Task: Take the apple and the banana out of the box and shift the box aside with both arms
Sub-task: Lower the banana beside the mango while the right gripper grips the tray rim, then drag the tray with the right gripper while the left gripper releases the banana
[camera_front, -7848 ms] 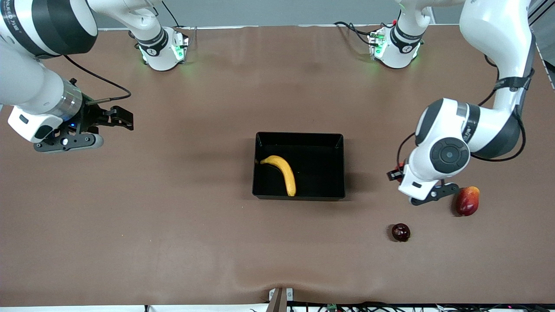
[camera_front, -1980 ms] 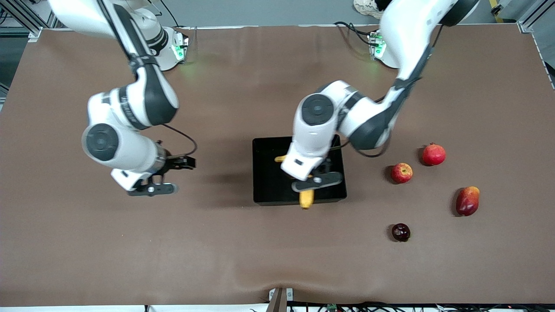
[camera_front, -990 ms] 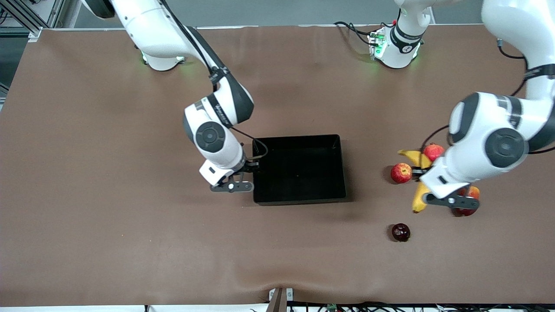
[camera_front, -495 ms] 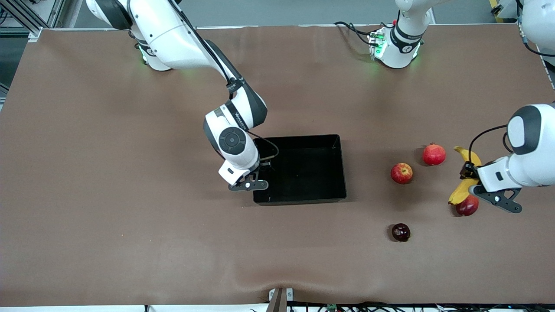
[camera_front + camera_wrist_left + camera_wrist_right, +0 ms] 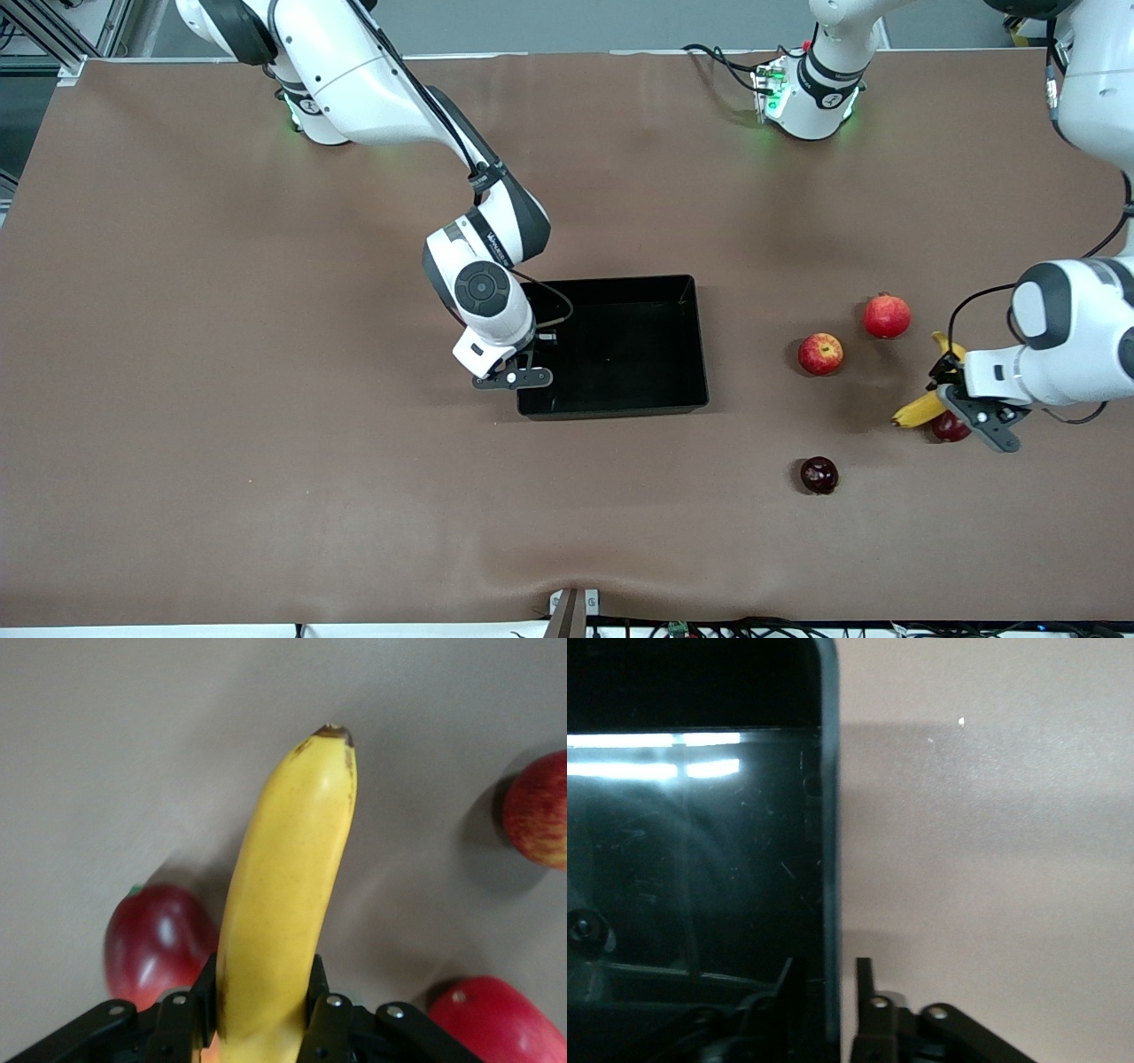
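Now at the table's middle, in the front view, the black box (image 5: pixel 611 346) stands empty while the right gripper (image 5: pixel 514 377) straddles its wall at the right arm's end; the apple (image 5: pixel 820 354) already lies on the brown table (image 5: pixel 266 443) toward the left arm's end, beside a pomegranate (image 5: pixel 887 315), with a small dark fruit (image 5: pixel 819 475) nearer the camera. The left gripper (image 5: pixel 961 403), low near the table's edge at that end, clamps the banana (image 5: pixel 921 409) over a red mango (image 5: pixel 950 427) that it largely hides. The left wrist view shows the banana pinched between two black fingers (image 5: pixel 323 1014), its dark tip pointing away, with red fruits cut off at the frame's margins. The right wrist view shows two fingers (image 5: pixel 864 979) set either side of the box's thin wall (image 5: pixel 829 859), very close to it, though whether they have fully bitten cannot be made out. Both fruits are out of the box; the step in hand appears to be setting the banana down while the right arm takes hold. Next, the left gripper would need to let go clear of the mango and come to the box's free wall.
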Robot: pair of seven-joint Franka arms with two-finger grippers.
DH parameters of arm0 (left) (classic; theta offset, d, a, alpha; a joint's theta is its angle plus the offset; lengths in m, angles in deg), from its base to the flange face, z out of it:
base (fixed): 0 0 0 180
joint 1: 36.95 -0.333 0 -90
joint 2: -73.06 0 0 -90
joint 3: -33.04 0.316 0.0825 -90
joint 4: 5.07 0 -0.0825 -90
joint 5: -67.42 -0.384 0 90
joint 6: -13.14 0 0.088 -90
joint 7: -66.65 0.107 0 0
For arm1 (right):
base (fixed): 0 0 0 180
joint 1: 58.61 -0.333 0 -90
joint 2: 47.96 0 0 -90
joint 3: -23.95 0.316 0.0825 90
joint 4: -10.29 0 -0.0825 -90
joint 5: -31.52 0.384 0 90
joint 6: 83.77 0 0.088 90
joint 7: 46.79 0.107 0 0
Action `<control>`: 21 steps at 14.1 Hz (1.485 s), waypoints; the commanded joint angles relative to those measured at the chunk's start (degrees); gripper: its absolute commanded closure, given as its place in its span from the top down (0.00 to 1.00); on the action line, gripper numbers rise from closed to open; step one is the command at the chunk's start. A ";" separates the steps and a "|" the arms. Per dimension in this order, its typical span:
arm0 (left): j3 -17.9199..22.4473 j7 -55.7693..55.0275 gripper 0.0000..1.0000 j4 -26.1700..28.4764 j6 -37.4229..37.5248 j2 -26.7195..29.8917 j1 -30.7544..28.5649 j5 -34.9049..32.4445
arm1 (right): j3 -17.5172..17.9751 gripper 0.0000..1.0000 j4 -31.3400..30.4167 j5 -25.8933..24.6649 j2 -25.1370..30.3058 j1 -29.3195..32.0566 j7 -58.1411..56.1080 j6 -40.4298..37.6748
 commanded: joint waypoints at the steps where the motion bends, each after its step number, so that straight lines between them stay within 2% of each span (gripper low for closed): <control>1: 0.01 0.90 0.00 -0.12 -2.91 -1.06 0.99 -2.87 | -0.17 0.00 -0.03 0.73 0.96 0.62 0.02 -1.50; 2: -0.16 0.64 0.00 -0.21 -4.40 -1.68 1.61 -6.89 | -0.17 0.00 0.06 0.73 1.74 0.70 0.02 -2.11; 3: -0.17 -0.06 0.00 -0.12 -5.37 -2.12 2.13 -7.98 | -0.26 0.00 0.06 0.73 2.19 1.31 -0.07 -2.12; 10: -0.43 -0.16 0.00 0.14 -10.47 -5.99 2.58 -7.90 | -0.26 0.00 -0.03 0.73 8.69 6.67 -0.95 -6.51; 11: -0.52 -0.25 0.06 0.14 -11.35 -6.43 2.58 -7.90 | -0.26 0.00 -0.20 0.73 10.00 7.90 -0.95 -7.82; 13: -0.87 -0.25 0.83 0.06 -12.41 -6.70 2.58 -7.55 | -0.26 0.00 -2.91 0.73 13.33 10.45 -2.00 -9.24; 14: -1.30 0.10 1.00 -0.03 -12.50 -6.35 2.49 -7.64 | -0.26 0.00 -5.28 0.73 15.36 12.38 -3.74 -9.15; 17: -3.06 -0.06 1.00 -0.56 -11.37 -4.16 2.05 -7.64 | -0.26 0.00 -10.91 0.73 20.46 18.35 -10.41 -9.41; 19: -4.29 -1.55 1.00 -1.60 -6.82 -0.65 2.49 -7.55 | -0.35 0.00 -12.33 0.73 22.66 21.87 -16.13 -12.73; 21: -6.22 -3.49 1.00 -4.76 0.55 2.08 2.23 -7.46 | -0.44 0.00 -12.25 0.29 23.98 25.65 -16.86 -15.64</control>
